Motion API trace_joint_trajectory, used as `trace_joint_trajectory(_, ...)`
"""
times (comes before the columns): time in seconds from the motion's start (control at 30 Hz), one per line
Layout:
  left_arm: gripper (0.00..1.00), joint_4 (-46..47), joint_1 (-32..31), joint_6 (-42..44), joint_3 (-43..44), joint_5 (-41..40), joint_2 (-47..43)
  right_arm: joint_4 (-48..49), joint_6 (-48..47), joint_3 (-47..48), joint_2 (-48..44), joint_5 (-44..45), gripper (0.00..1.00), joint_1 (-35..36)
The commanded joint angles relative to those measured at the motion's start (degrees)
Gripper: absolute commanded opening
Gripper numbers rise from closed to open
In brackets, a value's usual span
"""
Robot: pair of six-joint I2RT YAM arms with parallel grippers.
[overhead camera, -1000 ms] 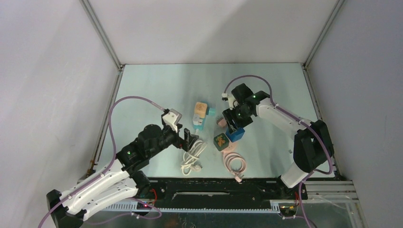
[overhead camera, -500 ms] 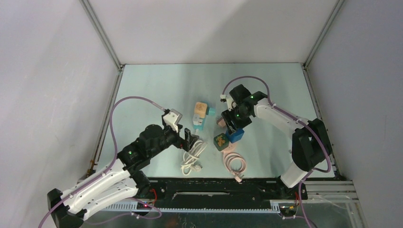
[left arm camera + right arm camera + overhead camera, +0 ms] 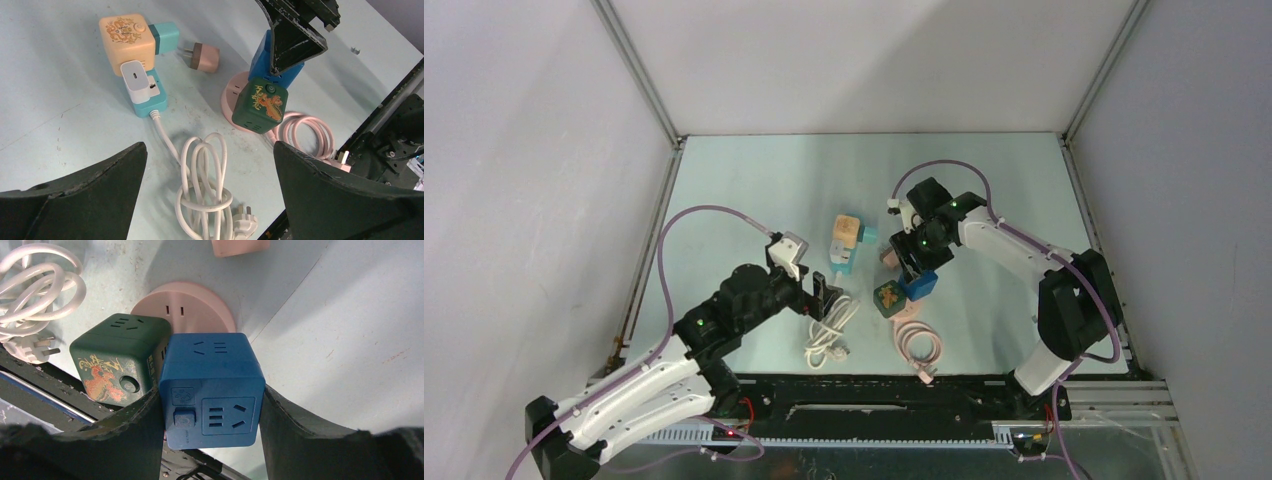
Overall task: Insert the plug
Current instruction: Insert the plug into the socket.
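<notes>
The plug is a blue cube (image 3: 212, 390) with socket faces, and my right gripper (image 3: 211, 400) is shut on its two sides. It hangs tilted over the round pink socket base (image 3: 182, 307), right beside a dark green cube (image 3: 117, 357) that rests on the base's edge. Its pins are hidden, so I cannot tell whether they touch the base. From above, the blue cube (image 3: 920, 284) and green cube (image 3: 888, 298) sit mid-table. My left gripper (image 3: 210, 146) is open above a coiled white cable (image 3: 205, 175), holding nothing.
A teal power strip (image 3: 150, 102) carries a yellow cube (image 3: 127, 37) and a white charger (image 3: 136, 80). A small pink adapter (image 3: 205, 56) lies behind the base. The pink cable coil (image 3: 919, 345) and the white cable's plug (image 3: 243, 225) lie near the front rail.
My right gripper has held still with the blue cube. The left gripper has held still too.
</notes>
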Motion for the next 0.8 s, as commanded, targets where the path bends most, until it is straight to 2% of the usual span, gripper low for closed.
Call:
trace_joint_trajectory(0.0,1.0,2.5,0.4,-1.0,-1.2,-0.3,-0.3,1.1,-0.8,1.9,-1.7,0.5,0.0,0.0)
trace_joint_trajectory(0.37,1.0,2.7,0.3,-1.3,-1.3,-0.2,0.0,-0.2,-1.6,2.1,-3.7,0.8,0.0,-0.5)
trace_joint_trajectory(0.77,1.0,2.7,0.4,-1.6,-1.9,-0.7,-0.2,0.8,-1.8,1.8,0.6,0.3,0.0,-0.1)
